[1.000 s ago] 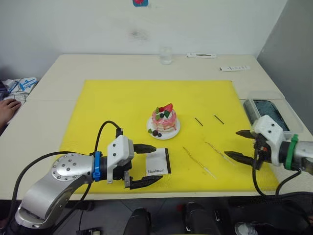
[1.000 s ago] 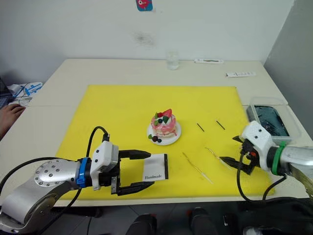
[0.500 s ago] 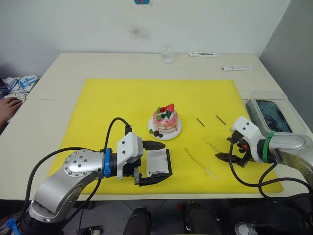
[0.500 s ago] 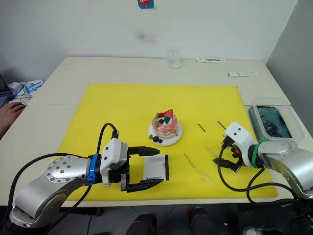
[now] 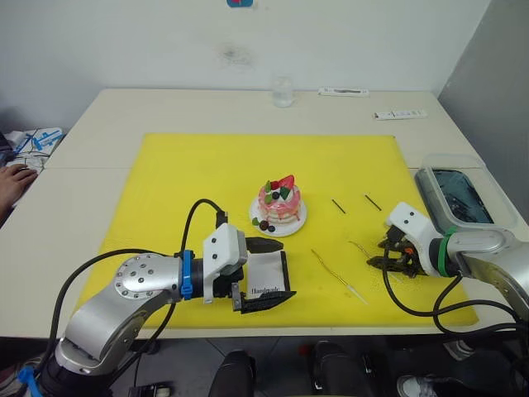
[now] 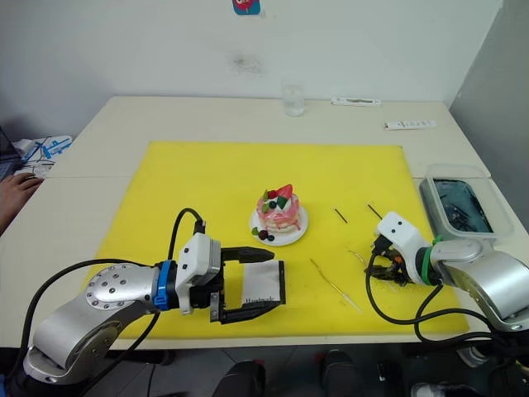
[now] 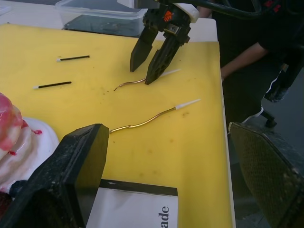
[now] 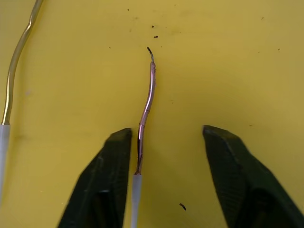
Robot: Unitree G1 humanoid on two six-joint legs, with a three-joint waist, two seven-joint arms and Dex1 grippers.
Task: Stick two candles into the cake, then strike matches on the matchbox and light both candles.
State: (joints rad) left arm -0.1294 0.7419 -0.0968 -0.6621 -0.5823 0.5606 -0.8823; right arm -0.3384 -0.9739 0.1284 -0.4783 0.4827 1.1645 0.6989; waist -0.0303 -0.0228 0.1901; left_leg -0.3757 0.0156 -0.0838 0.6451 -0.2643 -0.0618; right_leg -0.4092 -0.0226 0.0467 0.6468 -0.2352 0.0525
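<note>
The pink cake (image 5: 279, 201) sits on its white plate (image 5: 293, 223) at the middle of the yellow mat (image 5: 190, 174). Two wavy golden candles lie flat to its right: one (image 5: 337, 269) free, the other candle (image 8: 146, 104) between the fingers of my right gripper (image 5: 378, 253). Those fingers are down at the mat and narrowly apart, with the candle close to one finger (image 8: 107, 175) and not clamped. Two short dark matches (image 5: 337, 205) (image 5: 372, 202) lie beyond. My left gripper (image 5: 285, 270) is open, straddling the white matchbox (image 5: 266, 277).
A clear plastic container (image 5: 450, 194) stands off the mat's right edge, just behind my right arm. At the table's back are a small glass (image 5: 282, 93) and two flat white items (image 5: 342, 92) (image 5: 398, 114). A person's hand (image 5: 10, 182) rests at the left edge.
My right gripper came in leftward and down over the nearer candle, and its fingers have narrowed around it. My left gripper slid forward until its fingers straddle the matchbox.
</note>
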